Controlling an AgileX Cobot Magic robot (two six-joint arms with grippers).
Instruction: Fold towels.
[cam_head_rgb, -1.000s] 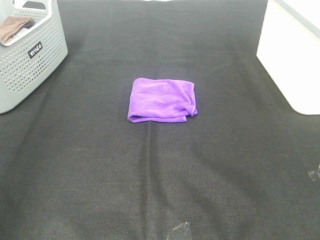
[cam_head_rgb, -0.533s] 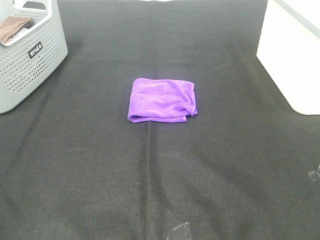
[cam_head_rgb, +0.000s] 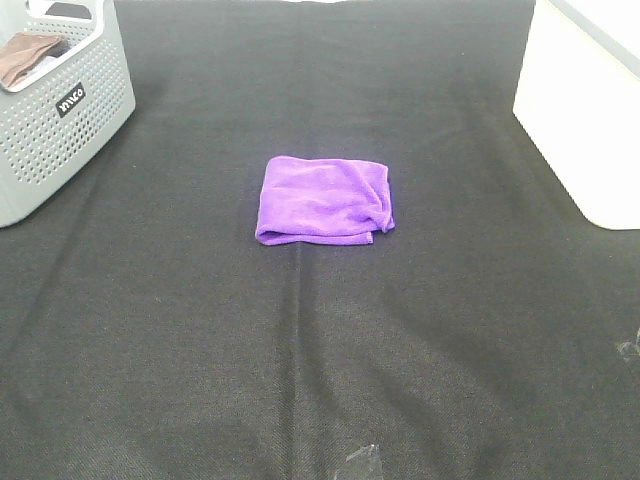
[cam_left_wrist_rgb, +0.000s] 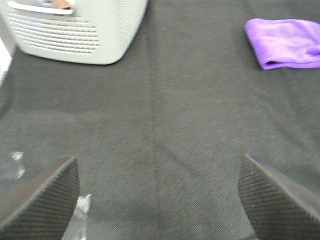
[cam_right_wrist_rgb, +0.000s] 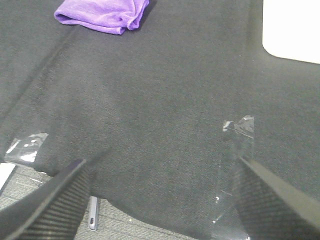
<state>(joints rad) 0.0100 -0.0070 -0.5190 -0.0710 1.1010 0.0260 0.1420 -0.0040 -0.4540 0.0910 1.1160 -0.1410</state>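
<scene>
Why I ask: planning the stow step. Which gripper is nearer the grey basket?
Left. The left gripper hangs open on the same side as the grey basket; the right gripper is across the table, on the side of the white bin.

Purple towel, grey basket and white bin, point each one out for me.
purple towel (cam_head_rgb: 322, 199), exterior high view, middle of its folded top layer.
grey basket (cam_head_rgb: 62, 130), exterior high view, perforated side wall below the label.
white bin (cam_head_rgb: 580, 110), exterior high view, its near side wall.

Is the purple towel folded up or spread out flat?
Folded up. The purple towel lies as a small, thick rectangle on the black cloth, with a doubled, rounded edge along its near side and bunched layers at one corner.
</scene>
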